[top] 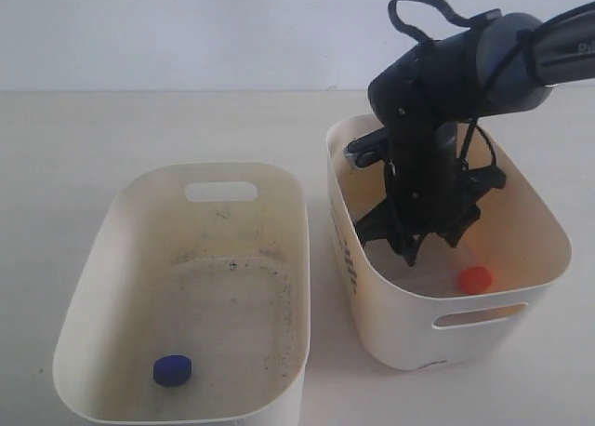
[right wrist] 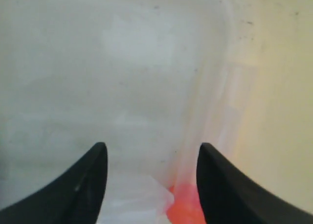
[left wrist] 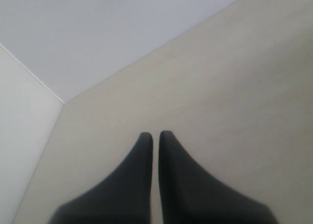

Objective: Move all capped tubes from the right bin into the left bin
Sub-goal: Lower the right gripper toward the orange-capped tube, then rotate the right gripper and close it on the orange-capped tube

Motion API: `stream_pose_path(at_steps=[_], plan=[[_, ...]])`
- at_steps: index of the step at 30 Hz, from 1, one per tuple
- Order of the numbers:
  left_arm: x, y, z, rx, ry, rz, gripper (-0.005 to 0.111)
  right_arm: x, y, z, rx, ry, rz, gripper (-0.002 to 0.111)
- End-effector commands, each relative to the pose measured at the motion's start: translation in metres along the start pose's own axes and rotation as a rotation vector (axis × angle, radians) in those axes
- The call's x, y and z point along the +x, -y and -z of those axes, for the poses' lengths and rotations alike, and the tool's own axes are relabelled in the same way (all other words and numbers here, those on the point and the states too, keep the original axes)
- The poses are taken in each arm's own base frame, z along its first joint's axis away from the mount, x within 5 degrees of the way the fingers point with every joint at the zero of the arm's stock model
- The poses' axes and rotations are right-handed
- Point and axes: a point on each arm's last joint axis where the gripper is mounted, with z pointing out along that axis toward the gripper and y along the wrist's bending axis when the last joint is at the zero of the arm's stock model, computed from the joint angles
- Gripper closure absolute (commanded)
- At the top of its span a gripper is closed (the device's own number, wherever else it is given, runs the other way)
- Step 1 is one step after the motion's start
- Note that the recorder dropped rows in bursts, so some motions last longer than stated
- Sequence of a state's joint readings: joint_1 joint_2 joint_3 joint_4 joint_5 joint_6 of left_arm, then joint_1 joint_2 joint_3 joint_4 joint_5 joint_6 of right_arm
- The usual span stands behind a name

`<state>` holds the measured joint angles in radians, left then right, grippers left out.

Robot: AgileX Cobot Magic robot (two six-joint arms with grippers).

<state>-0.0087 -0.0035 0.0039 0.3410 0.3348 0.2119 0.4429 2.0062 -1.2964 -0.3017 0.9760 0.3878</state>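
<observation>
My right gripper (top: 412, 256) reaches down inside the right bin (top: 372, 310), open, with its tips just above the floor. An orange-red capped tube (top: 475, 279) lies on that bin's floor close beside the tips; in the right wrist view the tube (right wrist: 183, 208) shows blurred between the spread fingers (right wrist: 88, 177), clear body and orange cap, not gripped. A blue capped tube (top: 173, 370) rests on the speckled floor of the left bin (top: 297, 259). My left gripper (left wrist: 156, 134) is shut and empty over bare table; the exterior view does not show it. No second orange-red tube shows.
The two bins stand side by side with a narrow gap between them. The right arm's dark body (top: 446, 73) hangs over the right bin and hides part of its inside. Pale tabletop (top: 112, 128) runs behind both bins to a white wall.
</observation>
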Motion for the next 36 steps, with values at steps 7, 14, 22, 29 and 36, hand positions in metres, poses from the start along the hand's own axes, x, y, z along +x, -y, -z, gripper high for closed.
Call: stream_pose_path(at_steps=[7, 14, 22, 29, 36], plan=[[-0.001, -0.001, 0.000, 0.001, 0.006, 0.004, 0.103, 0.003, 0.001, 0.010, 0.170, 0.019, -0.045, 0.055], [-0.001, -0.001, 0.000, 0.001, 0.006, 0.004, 0.103, 0.004, 0.005, 0.010, 0.218, 0.012, -0.067, 0.055], [-0.001, -0.001, 0.000, 0.001, 0.006, 0.004, 0.103, 0.004, 0.004, 0.003, 0.229, -0.007, -0.074, 0.055], [-0.001, -0.001, 0.000, 0.001, 0.006, 0.004, 0.103, 0.005, -0.004, -0.020, 0.234, -0.073, -0.068, 0.055], [-0.001, -0.001, 0.000, 0.001, 0.006, 0.004, 0.103, 0.004, -0.006, -0.024, 0.223, -0.063, -0.090, 0.055]])
